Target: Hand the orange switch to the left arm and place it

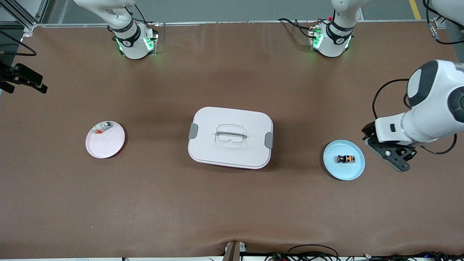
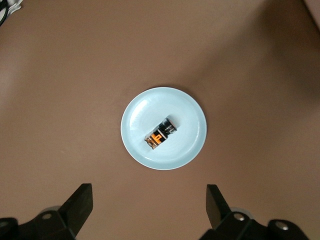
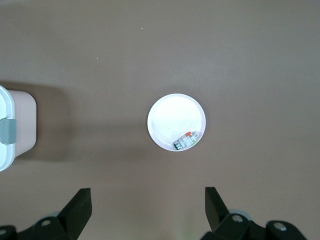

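Observation:
The orange switch (image 1: pixel 346 159) lies on its side on a light blue plate (image 1: pixel 333 167) toward the left arm's end of the table. It also shows in the left wrist view (image 2: pixel 161 133) on that plate (image 2: pixel 140 110). My left gripper (image 1: pixel 393 157) is open and empty, beside the blue plate and above the table; in its wrist view (image 2: pixel 149 200) both fingers stand wide apart, clear of the plate. My right gripper (image 3: pixel 147 200) is open and empty, high over the table near a pink plate (image 3: pixel 170 117). The white box (image 1: pixel 230 137) stands between the two plates.
The pink plate (image 1: pixel 105 145) toward the right arm's end holds a small silvery-and-orange bit (image 1: pixel 103 127), also in the right wrist view (image 3: pixel 187 140). The box's corner (image 3: pixel 12 125) shows in that view. My black right gripper juts in at the table's edge.

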